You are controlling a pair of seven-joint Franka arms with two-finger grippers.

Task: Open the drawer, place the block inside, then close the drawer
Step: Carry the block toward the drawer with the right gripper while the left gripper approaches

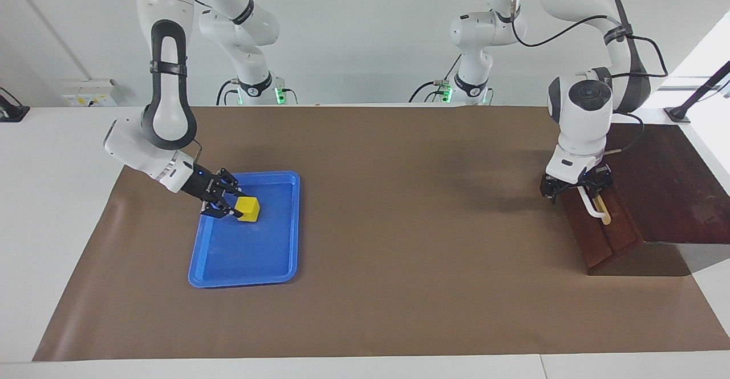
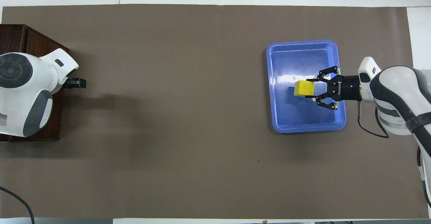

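A brown mat covers the white table point(image 1: 57, 208) under 2 arms. The block point(image 1: 248, 208), over the blue tray point(image 1: 274, 253) at the right arm's end, is pinched by the right gripper point(image 1: 232, 207). The shut drawer point(image 1: 601, 231) sits well apart at the left arm's end, its white handle point(image 1: 590, 204) facing the tray, with the left gripper point(image 1: 576, 185) spread right at it.
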